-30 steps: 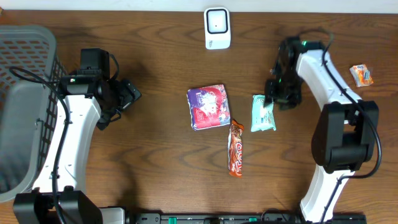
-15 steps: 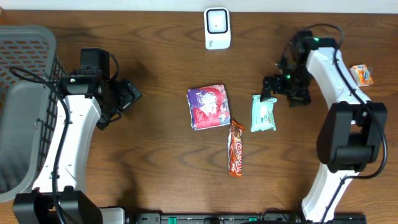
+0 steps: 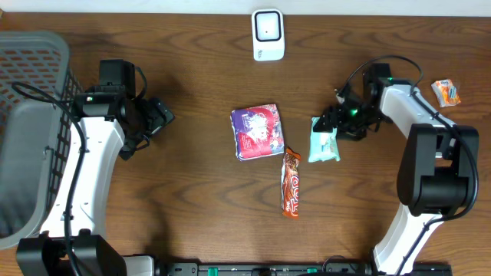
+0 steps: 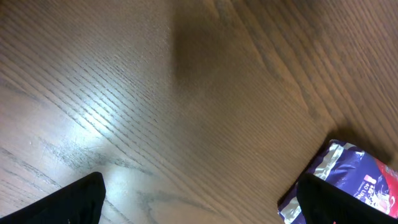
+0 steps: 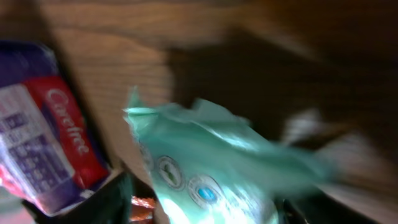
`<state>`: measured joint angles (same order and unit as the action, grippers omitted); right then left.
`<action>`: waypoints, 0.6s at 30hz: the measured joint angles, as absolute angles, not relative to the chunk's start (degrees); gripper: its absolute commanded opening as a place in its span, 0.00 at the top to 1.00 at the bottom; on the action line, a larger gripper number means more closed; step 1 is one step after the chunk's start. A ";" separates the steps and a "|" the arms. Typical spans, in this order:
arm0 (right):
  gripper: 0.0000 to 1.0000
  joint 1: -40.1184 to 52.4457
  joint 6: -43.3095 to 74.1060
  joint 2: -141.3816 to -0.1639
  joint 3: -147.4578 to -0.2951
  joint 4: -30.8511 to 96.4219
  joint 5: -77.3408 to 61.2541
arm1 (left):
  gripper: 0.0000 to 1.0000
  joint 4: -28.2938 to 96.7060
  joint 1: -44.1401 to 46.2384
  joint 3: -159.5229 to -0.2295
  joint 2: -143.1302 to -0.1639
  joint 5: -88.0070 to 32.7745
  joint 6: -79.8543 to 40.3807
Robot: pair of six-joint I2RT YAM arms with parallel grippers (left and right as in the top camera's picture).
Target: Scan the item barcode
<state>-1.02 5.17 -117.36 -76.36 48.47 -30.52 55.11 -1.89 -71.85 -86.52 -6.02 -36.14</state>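
Overhead, from the left: the grey basket (image 3: 31, 115) sits far left of the purple packet (image 3: 258, 132), and my left pincer (image 3: 165, 116) hovers between the two over the table (image 3: 192, 215), spread wide. The white scanner (image 3: 268, 34) stands well beyond the purple packet. An orange bar (image 3: 291, 182) lies at the purple packet's near right corner. The green packet (image 3: 324, 144) — the item — lies just right of the purple packet. My right pincer (image 3: 330, 121) sits at its far end, fingers either side — whether they pinch it I cannot tell, the wrist view being blurred. A small orange sachet (image 3: 446, 92) lies far right.
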 measured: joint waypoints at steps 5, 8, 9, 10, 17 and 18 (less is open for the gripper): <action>0.99 -0.45 7.25 -117.45 -74.83 47.33 -32.60 | 0.02 55.11 -1.89 -71.85 -86.52 -6.02 -36.14; 0.99 -0.45 8.86 -117.43 -75.05 47.59 -33.06 | 0.02 55.11 -1.89 -71.85 -86.52 -6.02 -36.14; 0.99 -0.45 9.34 -117.47 -75.29 47.75 -33.17 | 0.02 55.11 -1.89 -71.85 -86.52 -6.02 -36.14; 0.99 -0.43 10.13 -117.67 -75.68 47.90 -33.43 | 0.02 55.11 -1.89 -71.85 -86.52 -6.02 -36.14; 0.99 0.27 19.86 -118.78 -84.55 44.49 -37.34 | 0.02 55.11 -1.89 -71.85 -86.52 -6.02 -36.14; 0.99 0.67 22.24 -118.76 -86.19 42.09 -37.67 | 0.02 55.11 -1.89 -71.85 -86.52 -6.02 -36.14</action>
